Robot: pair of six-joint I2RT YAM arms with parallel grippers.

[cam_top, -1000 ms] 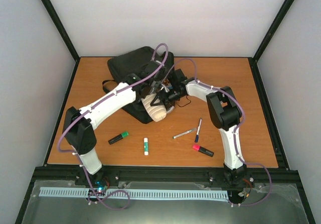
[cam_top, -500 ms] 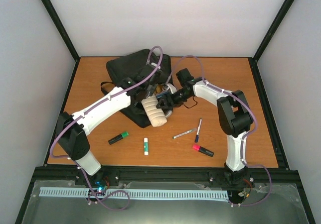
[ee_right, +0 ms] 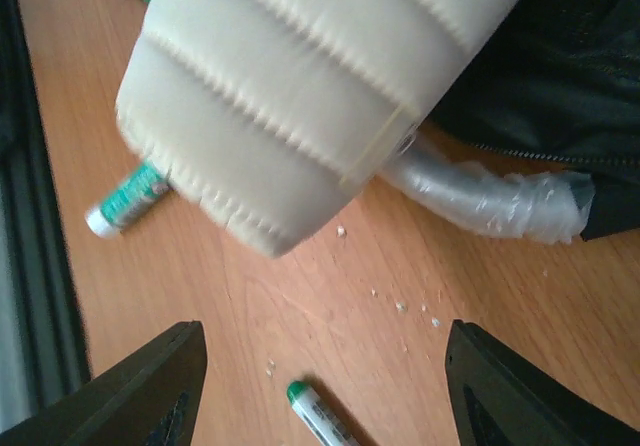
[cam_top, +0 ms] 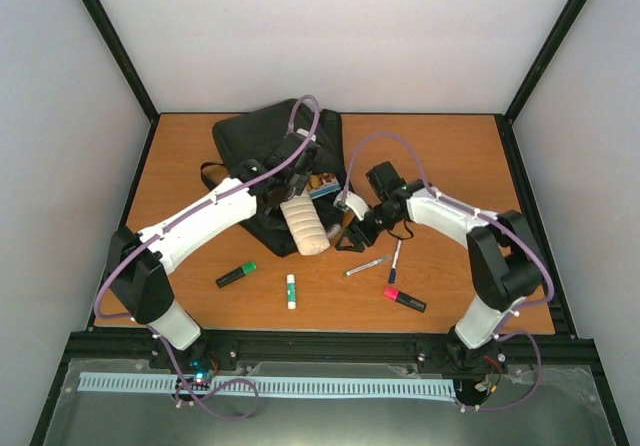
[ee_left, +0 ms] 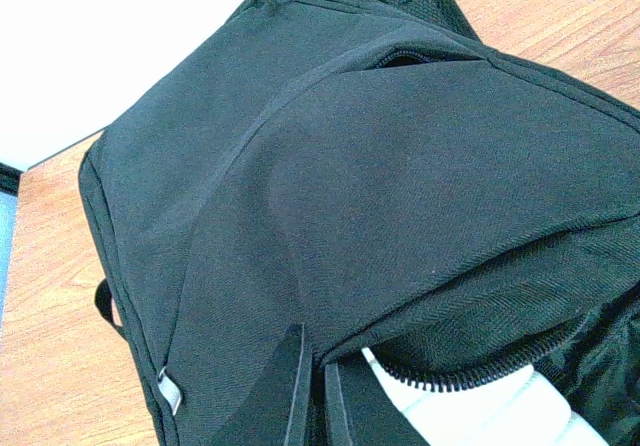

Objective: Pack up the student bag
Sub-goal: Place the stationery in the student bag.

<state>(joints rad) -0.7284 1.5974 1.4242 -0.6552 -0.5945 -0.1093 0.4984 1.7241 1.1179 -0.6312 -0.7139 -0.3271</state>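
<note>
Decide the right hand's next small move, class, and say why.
Probably push the pencil case deeper into the student bag. The right hand is open and empty just short of the case's end, the case sticks out of the bag's opening, and the left hand pinches the flap up.

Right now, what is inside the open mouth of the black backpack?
The cream pencil case pokes out of the student bag, its far end under the flap; clear plastic lies beside it. Black fabric hides anything deeper.

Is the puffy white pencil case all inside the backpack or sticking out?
Sticking out. One end of the pencil case lies on the table, outside the unzipped student bag; how much is inside, cannot tell.
</note>
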